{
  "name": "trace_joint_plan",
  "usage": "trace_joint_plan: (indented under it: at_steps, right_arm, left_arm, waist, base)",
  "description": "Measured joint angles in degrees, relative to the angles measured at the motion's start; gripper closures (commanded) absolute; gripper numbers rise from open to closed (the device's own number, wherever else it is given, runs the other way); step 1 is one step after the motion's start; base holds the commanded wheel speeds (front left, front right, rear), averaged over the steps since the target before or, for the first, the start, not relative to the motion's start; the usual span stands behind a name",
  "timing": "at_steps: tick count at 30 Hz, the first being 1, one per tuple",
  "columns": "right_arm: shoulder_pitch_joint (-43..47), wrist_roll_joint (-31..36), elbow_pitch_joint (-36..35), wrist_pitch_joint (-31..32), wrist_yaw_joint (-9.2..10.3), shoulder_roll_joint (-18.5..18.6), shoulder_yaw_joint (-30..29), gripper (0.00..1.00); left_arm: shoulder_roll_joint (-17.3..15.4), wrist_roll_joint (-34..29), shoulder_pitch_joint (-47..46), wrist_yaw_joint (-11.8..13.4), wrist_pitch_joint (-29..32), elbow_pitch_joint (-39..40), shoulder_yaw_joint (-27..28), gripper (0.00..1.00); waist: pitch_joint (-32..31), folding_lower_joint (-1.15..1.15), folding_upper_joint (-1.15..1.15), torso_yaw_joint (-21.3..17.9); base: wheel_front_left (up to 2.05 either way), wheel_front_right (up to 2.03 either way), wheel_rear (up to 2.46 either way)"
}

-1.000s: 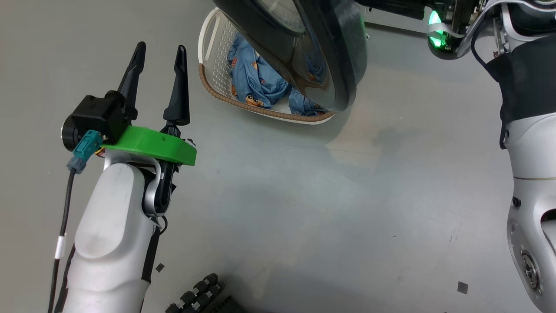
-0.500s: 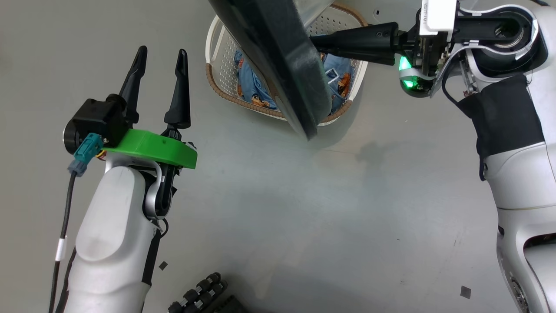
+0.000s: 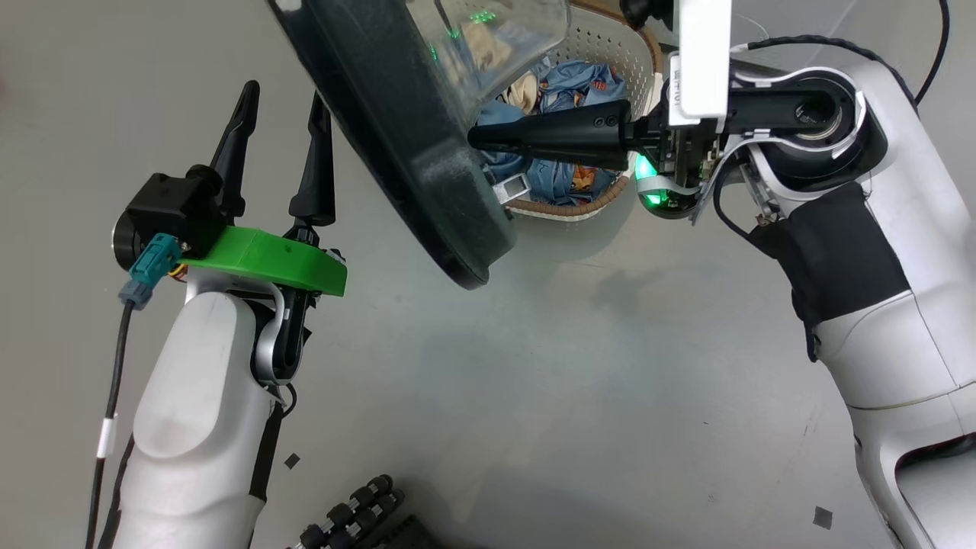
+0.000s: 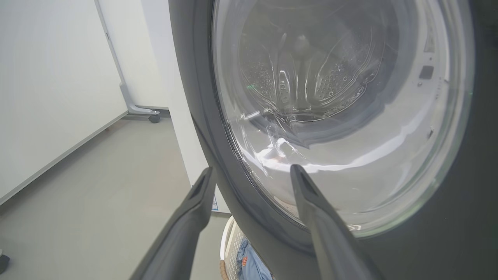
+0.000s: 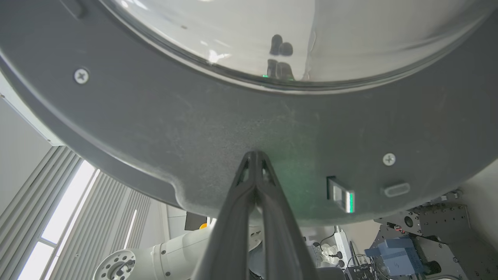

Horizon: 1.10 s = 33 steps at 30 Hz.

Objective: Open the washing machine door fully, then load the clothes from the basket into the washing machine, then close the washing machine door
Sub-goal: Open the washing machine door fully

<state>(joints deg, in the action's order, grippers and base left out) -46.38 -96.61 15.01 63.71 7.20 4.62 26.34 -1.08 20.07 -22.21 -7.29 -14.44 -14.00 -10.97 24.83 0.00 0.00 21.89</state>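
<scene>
Right gripper [image 3: 473,139] pinched shut, tips pushing inner ring of washing machine door [image 3: 396,152]; probably not fully open yet. Left gripper [image 3: 284,93] spread, empty. Basket [image 3: 606,42] on floor [image 3: 610,343] beyond door holds clothes [image 3: 572,80]; loading, closing remain.

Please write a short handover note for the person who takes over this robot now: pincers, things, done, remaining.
Left pincer: open, empty, above the floor.
Right pincer: shut, tips against the inner face of the washing machine door.
Door: swung open; whether fully, I cannot tell.
Clothes: in the basket, beyond the door.
Left to do: load the clothes into the washing machine, close the door.
</scene>
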Motion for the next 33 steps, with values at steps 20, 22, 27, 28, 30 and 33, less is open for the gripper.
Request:
trace_joint_plan:
  at_steps: [20,22,27,28,30,33]
  right_arm:
    - [1.18,-5.0,-1.64,-7.84,0.01,-0.03,6.35,1.0]
    - [1.3,-5.32,-1.46,-8.67,0.0,-0.07,6.15,1.0]
    - [2.49,-5.84,-0.77,-10.42,-0.08,-0.12,5.01,1.0]
    - [2.49,-5.84,-0.77,-10.42,-0.08,-0.12,5.01,1.0]
    - [2.91,-6.15,-0.43,-11.04,-0.33,-0.13,4.78,1.0]
    - [3.69,-6.25,0.12,-12.1,-0.82,-0.26,4.0,1.0]
  left_arm:
    - [-0.01,0.36,0.02,0.0,0.0,-0.18,1.87,0.0]
    - [0.0,-0.03,0.07,0.0,0.0,-0.34,2.24,0.0]
    - [-0.01,-1.13,0.38,0.0,-0.01,-0.46,3.55,0.0]
    - [-0.01,-1.13,0.38,0.0,-0.01,-0.46,3.55,0.0]
    - [-0.08,-1.4,1.05,0.0,0.0,-0.6,3.86,0.0]
    - [-0.37,-1.43,1.96,0.0,0.0,-1.01,4.35,0.0]
  waist:
    - [-0.62,0.0,0.0,-0.36]
    - [-1.07,0.0,0.0,-0.71]
    - [-2.43,0.0,0.0,-1.72]
    - [-2.43,0.0,0.0,-1.72]
    - [-3.06,0.0,0.0,-2.21]
    - [-4.07,0.0,0.0,-3.01]
  base:
    - [0.0,0.0,0.0]
    - [0.0,0.0,0.0]
    - [0.0,0.0,0.0]
    - [0.0,0.0,0.0]
    - [0.0,0.0,0.0]
    - [0.0,0.0,0.0]
